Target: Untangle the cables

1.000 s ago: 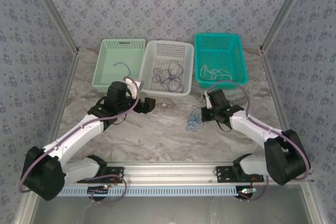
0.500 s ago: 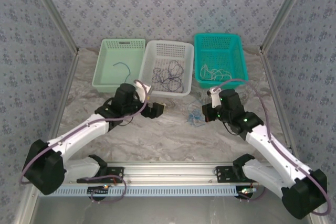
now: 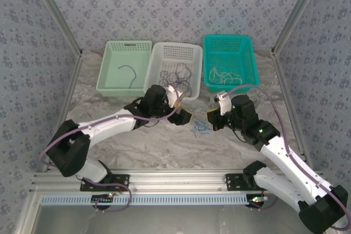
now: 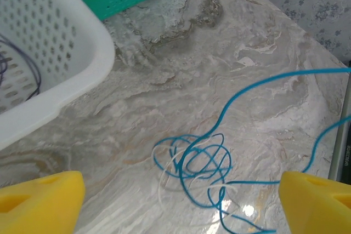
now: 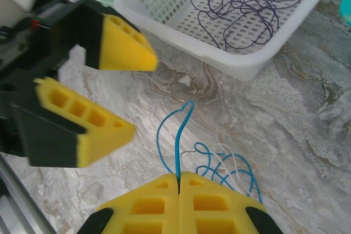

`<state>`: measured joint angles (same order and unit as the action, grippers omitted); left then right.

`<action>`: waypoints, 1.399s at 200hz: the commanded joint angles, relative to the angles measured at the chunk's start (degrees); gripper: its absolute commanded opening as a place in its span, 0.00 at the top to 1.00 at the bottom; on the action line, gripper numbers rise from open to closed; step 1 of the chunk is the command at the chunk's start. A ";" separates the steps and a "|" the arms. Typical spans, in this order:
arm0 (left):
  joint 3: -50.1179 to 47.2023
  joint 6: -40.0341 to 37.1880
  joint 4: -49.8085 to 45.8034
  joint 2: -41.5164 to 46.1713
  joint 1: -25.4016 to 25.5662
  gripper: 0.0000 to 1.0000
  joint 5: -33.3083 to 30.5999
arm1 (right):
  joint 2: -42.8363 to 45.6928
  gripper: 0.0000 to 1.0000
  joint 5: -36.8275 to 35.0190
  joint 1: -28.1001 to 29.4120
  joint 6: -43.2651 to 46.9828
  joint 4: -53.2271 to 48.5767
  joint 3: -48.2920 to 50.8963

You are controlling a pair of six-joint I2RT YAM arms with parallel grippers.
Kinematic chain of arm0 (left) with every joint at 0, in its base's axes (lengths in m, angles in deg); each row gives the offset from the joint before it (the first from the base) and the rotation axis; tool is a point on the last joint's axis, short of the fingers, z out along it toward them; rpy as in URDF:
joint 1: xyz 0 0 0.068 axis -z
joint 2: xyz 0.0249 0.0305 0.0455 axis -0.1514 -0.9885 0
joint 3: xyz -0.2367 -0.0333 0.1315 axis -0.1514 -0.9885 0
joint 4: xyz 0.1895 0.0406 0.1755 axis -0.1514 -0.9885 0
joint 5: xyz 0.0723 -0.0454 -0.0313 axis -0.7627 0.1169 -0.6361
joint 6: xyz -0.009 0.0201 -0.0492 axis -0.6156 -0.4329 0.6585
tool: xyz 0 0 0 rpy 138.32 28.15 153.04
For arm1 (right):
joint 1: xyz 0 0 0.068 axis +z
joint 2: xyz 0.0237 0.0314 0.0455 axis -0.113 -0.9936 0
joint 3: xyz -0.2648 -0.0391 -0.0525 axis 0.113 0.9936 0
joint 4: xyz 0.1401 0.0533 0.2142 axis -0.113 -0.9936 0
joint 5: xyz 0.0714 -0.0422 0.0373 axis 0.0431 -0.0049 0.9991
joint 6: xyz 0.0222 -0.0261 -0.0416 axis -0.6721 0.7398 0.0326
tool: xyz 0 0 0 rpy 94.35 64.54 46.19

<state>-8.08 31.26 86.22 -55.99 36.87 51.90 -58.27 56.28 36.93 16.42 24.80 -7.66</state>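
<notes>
The left arm (image 3: 104,126) has moved a long way. A second ago the left jaws were back by the front of the green basket (image 3: 129,43) and the white basket (image 3: 178,46). Now they are out over the middle of the table (image 3: 164,149), just left of the blue cable (image 3: 198,128). The right arm (image 3: 285,160) bends in a new way, and the right jaws are higher up than before, just right of that cable. The blue cable has hardly moved.

The blue cable lies in a loopy heap on the bare table, in front of the gap between the white basket and the teal basket (image 3: 227,38). A thin white cable (image 4: 164,182) is mixed into it.

The left jaws are wide apart and hold nothing. Their yellow fingertips (image 4: 41,201) sit at the two bottom corners of the left wrist view, with the heap on the table between them.

The right jaws are pressed tight together on one strand of the blue cable. That strand comes up out of the crack between them.

The two sets of jaws are near each other, with the heap between. The front corner of the white basket is the closest edge, near the heap but not touching it. There is open table from the heap down to the metal rail (image 3: 181,179).

Purple cables (image 5: 247,4) lie in the white basket, whitish cables (image 3: 225,75) in the teal one, and one dark cable (image 3: 127,72) in the green one.
</notes>
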 commanded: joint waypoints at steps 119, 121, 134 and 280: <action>5.71 0.13 0.74 -3.87 2.06 1.00 -0.37 | 2.83 1.00 -3.83 0.67 -0.71 1.14 0.01; 5.71 0.08 0.54 -3.56 2.10 1.00 -0.63 | 2.66 1.00 -4.22 0.65 -0.72 0.86 0.03; 5.28 -0.32 -0.04 -2.10 2.13 1.00 -1.16 | 1.52 0.94 -6.13 0.61 -0.97 -0.46 -0.11; 10.45 4.14 -8.99 1.22 4.05 1.00 -6.65 | -8.73 0.21 -14.14 6.11 -10.57 17.92 4.98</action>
<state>0.05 33.38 78.94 -54.94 40.46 46.57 -65.24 44.54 40.97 8.14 36.12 -3.12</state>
